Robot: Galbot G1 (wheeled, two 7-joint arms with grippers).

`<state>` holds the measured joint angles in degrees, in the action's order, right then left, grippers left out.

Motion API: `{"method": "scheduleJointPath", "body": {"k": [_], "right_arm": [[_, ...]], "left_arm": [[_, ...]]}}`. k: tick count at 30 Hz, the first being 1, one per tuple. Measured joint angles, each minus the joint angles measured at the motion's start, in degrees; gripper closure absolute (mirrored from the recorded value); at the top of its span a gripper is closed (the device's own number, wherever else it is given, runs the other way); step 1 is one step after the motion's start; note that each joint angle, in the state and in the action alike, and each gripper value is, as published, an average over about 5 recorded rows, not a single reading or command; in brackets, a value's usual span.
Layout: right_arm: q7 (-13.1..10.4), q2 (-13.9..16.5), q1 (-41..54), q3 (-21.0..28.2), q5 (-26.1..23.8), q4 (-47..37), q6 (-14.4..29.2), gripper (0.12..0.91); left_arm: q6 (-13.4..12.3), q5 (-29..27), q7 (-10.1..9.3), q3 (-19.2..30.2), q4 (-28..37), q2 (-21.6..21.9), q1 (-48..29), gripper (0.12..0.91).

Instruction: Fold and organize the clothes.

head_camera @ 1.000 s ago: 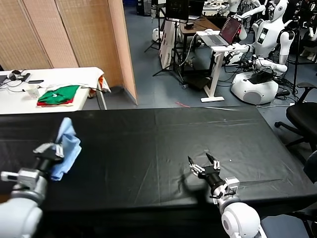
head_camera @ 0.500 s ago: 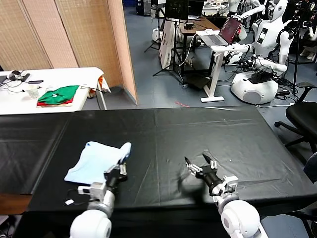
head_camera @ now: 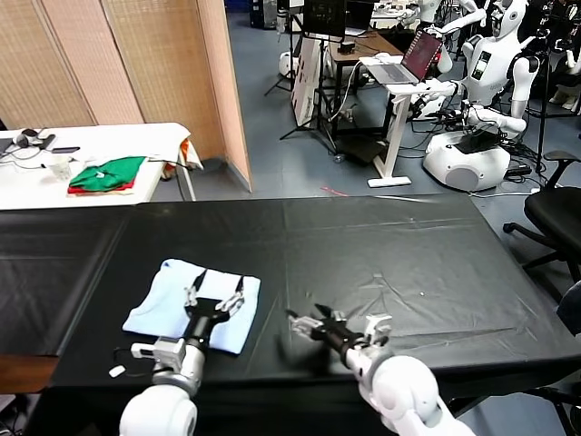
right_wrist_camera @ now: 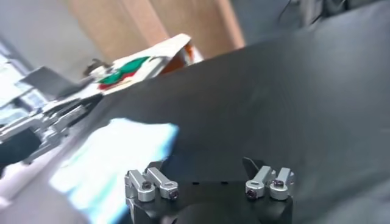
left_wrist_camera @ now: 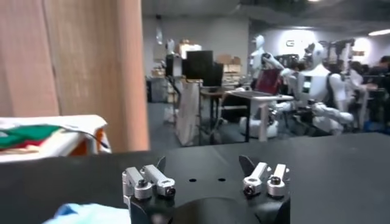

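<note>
The clothes, one pale blue T-shirt [head_camera: 168,304], lie folded flat on the black table [head_camera: 408,245], near its front left. My left gripper [head_camera: 216,296] hovers open well above the shirt's near right part, with nothing between its fingers. In the left wrist view the left gripper [left_wrist_camera: 204,169] stands wide open and a corner of the shirt [left_wrist_camera: 85,214] shows beside it. My right gripper [head_camera: 309,320] is open low over the table, a short way right of the shirt and pointing toward it. From the right wrist view the right gripper [right_wrist_camera: 207,167] faces the shirt [right_wrist_camera: 116,161].
A white side table [head_camera: 54,186] at the back left carries green and red folded garments [head_camera: 107,174]. Wooden screens [head_camera: 127,64] stand behind it. Other robots, a laptop desk [head_camera: 399,77] and a black chair [head_camera: 554,213] stand beyond the table's far and right edges.
My left gripper carried the shirt from the table's left edge inward, laid it flat and opened off it. My right gripper moved left toward the shirt.
</note>
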<state>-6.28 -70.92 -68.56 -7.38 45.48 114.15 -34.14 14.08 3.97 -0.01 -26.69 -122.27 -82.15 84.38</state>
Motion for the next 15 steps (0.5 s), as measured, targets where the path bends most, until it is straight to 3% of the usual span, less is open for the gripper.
{"method": "scheduleJointPath", "body": {"k": [9, 12, 15], "right_arm": [[0.4, -4.6, 5.7, 7.6, 1.3, -6.6, 0.2, 0.132], [0.2, -5.7, 7.0, 8.8, 1.4, -8.6, 0.5, 0.200], [-0.1, -6.5, 7.9, 9.6, 1.4, -10.2, 0.8, 0.316]], "left_arm": [[-1.3, -1.8, -1.33, -3.5, -1.1, -1.0, 2.4, 0.123], [-2.0, -2.9, -1.36, -3.8, -1.5, -1.9, 3.5, 0.123], [-2.5, -3.4, -1.44, -4.2, -2.0, -2.6, 4.3, 0.123]]}}
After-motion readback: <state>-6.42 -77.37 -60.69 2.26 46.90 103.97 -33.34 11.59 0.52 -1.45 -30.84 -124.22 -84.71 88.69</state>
